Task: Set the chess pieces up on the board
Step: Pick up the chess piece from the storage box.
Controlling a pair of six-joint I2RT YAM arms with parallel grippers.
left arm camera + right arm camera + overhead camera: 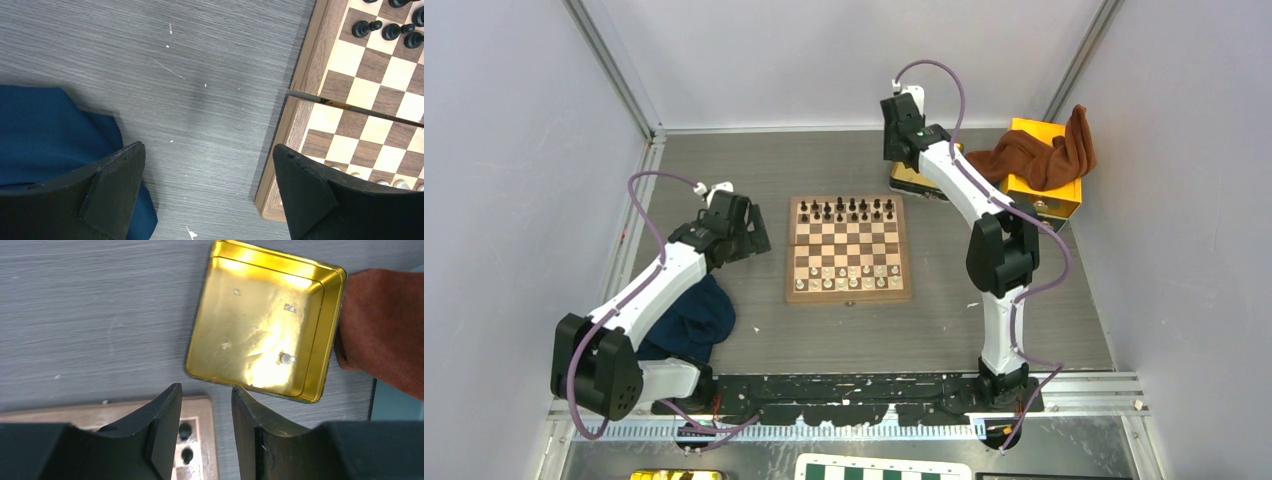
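Observation:
The wooden board (849, 250) lies mid-table. Dark chess pieces (849, 210) fill its two far rows and cream ones (844, 277) its two near rows but for one square at the left end. My left gripper (749, 232) hovers just left of the board, wide open and empty; in the left wrist view, the left gripper (209, 150) spans bare table beside the board's border (300, 95). My right gripper (902, 160) hangs past the board's far right corner. In the right wrist view, the right gripper (206, 390) is open and empty, above that corner's two dark pieces (185, 431). One cream piece (286, 358) lies in the gold tray (240, 315).
A blue cloth (689, 320) lies under the left arm. At the back right, a yellow box (1049, 190) carries a brown cloth (1044, 155), and the tray (902, 183) sits beside it. A green-and-white board (884, 468) shows past the near edge.

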